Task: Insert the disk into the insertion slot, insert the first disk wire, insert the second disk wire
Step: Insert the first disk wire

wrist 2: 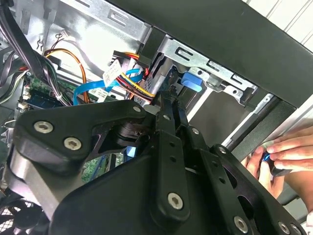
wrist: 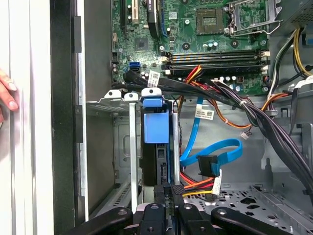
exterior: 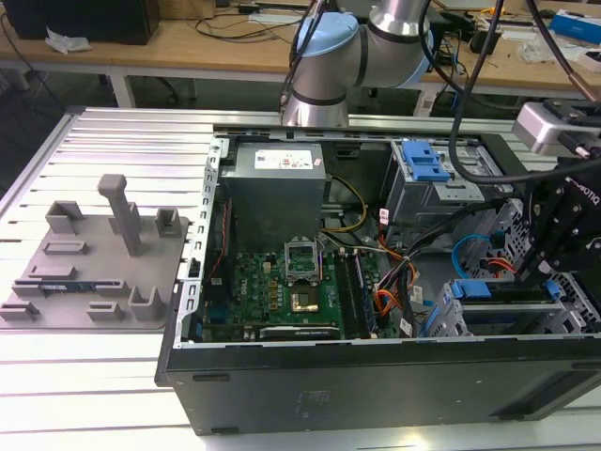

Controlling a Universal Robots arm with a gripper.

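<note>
The disk (wrist: 155, 128) is being housed upright in the slot (wrist: 113, 100) of the grey drive cage, with its blue end facing outward. The tool (wrist: 170, 190) is being held clenched right at the disk's near edge; contact cannot be told. A person's hand (wrist: 7, 95) is being rested just outside the computer case (wrist: 63, 122).

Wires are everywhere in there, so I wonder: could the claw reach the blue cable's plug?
Probably yes: the blue cable's plug sits uncovered just beside the claw, clear of the black wire bundle.
</note>
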